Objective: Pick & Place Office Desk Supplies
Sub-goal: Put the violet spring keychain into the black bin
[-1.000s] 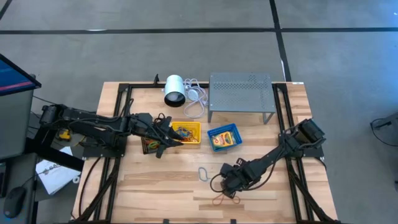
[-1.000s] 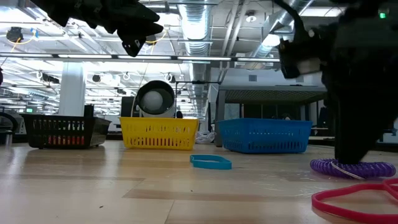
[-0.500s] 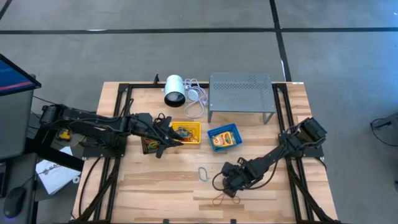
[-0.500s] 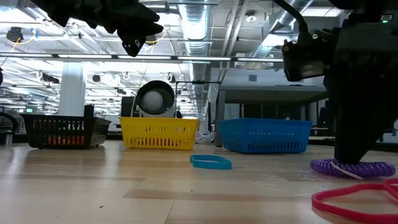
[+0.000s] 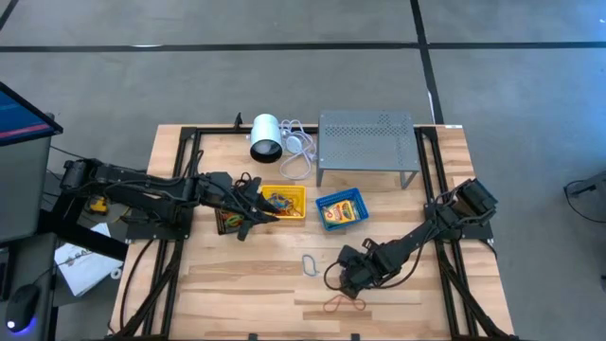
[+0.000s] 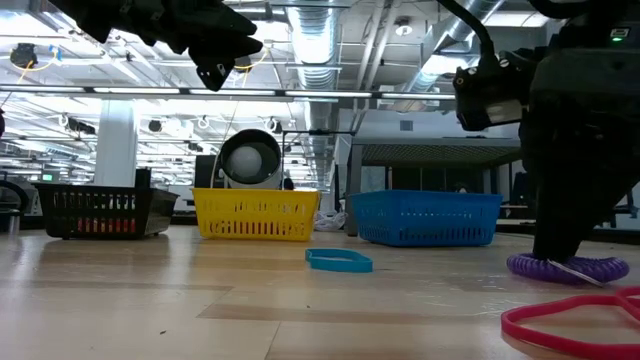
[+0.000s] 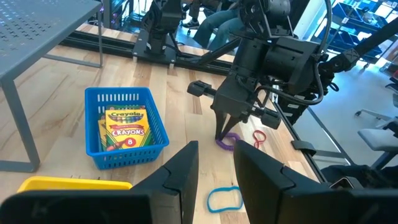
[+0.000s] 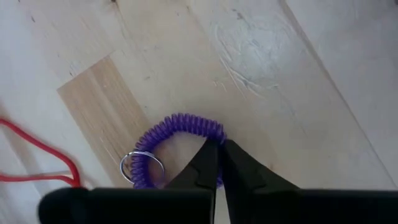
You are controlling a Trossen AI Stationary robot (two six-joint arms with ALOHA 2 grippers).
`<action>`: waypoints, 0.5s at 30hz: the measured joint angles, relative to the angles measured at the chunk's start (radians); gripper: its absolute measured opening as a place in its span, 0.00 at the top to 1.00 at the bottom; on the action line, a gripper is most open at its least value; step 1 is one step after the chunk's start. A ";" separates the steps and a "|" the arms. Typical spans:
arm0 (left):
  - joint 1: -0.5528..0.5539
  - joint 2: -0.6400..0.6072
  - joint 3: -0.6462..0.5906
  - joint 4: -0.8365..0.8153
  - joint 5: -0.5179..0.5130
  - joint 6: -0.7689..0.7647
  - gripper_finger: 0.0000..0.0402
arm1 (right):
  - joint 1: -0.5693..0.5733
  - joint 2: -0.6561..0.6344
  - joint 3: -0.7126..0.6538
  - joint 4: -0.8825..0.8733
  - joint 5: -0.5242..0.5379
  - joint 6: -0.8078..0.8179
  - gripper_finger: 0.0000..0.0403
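A purple coil band [image 8: 180, 124] with a small metal ring lies flat on the wooden table near its front edge. My right gripper [image 8: 217, 163] stands over it, shut on its rim. A red rubber-band loop [image 5: 343, 304] lies just nearer the front edge, and a blue loop [image 6: 338, 260] lies to the left. A crayon box [image 7: 126, 126] lies in the blue tray [image 5: 340, 209]. My left gripper [image 7: 214, 180] hangs open and empty above the yellow tray [image 5: 282, 203] and the black tray [image 5: 230, 220]. My right gripper pinches one strand of the purple coil's rim [image 8: 214, 138] between its two fingertips. The fingers come from above, pointing down, and lie across the coil's wire. The coil lies flat on the table [image 6: 570, 268].
A white cylinder [image 5: 266, 136] with a white cable and a grey perforated rack [image 5: 367, 142] stand along the far edge. Black frame rails run down both sides of the table. Bare wood lies between the trays and the front edge.
My right gripper has shut its fingers on the purple coil, staying in the same place over it. The coil stays on the table and is drawn in a little at the pinched side.
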 joint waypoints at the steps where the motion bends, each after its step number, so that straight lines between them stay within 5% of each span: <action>1: 0.000 0.000 0.000 0.000 0.000 0.000 0.75 | 0.000 -0.001 0.000 0.000 0.000 0.001 0.99; 15: 0.000 0.000 0.000 0.000 0.000 0.000 0.75 | 0.001 0.008 0.162 -0.337 0.052 -0.034 1.00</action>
